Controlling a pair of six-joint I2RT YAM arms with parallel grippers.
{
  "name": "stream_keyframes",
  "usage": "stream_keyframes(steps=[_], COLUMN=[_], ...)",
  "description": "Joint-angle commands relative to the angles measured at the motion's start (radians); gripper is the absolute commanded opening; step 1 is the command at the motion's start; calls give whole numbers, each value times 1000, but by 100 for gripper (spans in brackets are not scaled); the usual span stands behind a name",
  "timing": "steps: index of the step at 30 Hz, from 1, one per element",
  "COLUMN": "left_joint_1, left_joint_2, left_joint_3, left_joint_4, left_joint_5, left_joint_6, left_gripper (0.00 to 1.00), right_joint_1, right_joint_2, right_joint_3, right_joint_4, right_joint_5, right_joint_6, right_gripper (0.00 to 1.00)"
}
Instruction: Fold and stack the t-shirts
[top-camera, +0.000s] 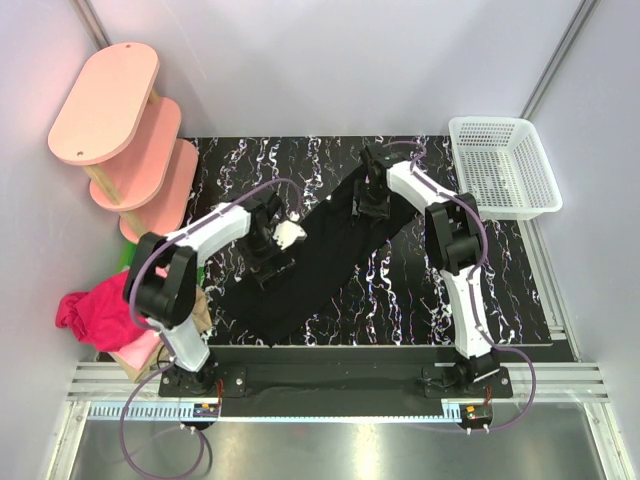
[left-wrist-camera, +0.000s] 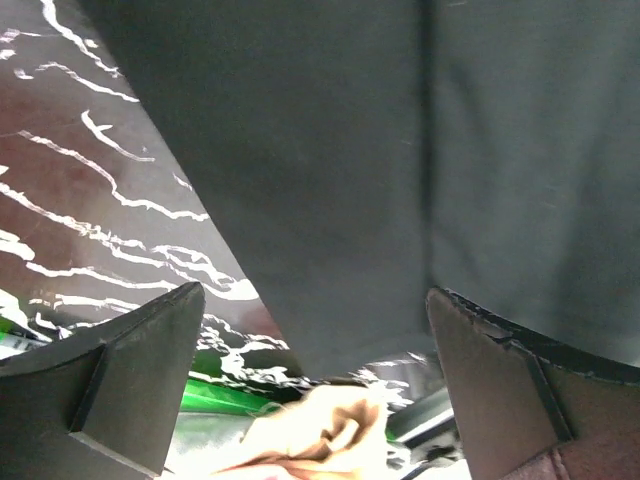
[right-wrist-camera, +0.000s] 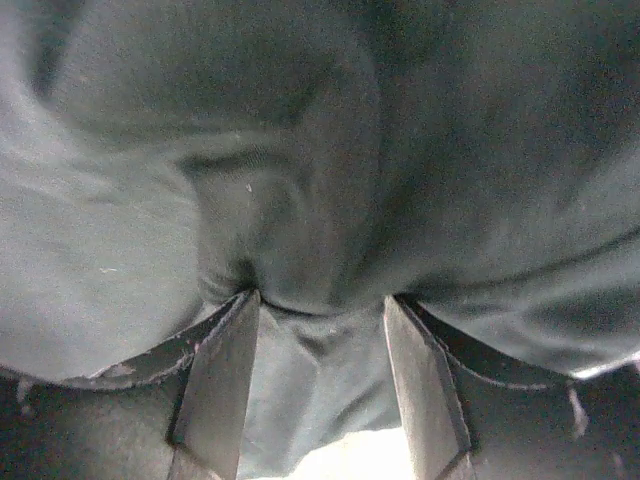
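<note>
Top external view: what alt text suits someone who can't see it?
A black t-shirt lies diagonally across a dark marbled table, the left gripper at its near left end and the right gripper at its far end. A pink shelf stands far left, a white basket far right, and magenta cloth is heaped near left.

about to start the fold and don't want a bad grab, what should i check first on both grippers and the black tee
1. Left gripper open over the edge of the black tee: ok
2. Right gripper straddling a cloth fold: ok
3. Right pinch firm: cannot tell
4. Tee lying flat: not ok, bunched at the far end
</note>
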Motion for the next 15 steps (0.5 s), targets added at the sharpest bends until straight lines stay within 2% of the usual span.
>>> stream_keyframes(steps=[1, 5, 9, 15], left_joint_1=[-30, -46, -74, -126], left_joint_2=[78, 170, 216, 301], left_joint_3=[-14, 4, 52, 190], left_joint_4=[74, 95, 99, 97], left_joint_5=[-151, -184, -158, -75], left_joint_6=[6, -20, -34, -80], left_gripper=[99, 99, 99, 99], right_joint_1=[-79, -139, -190, -243], right_joint_2=[119, 192, 238, 413], right_joint_3=[84, 142, 242, 570], right_joint_4=[11, 5, -24, -139], right_joint_5=[-184, -226, -227, -270], right_joint_6=[31, 22, 8, -8], right_gripper=[60, 58, 57, 55])
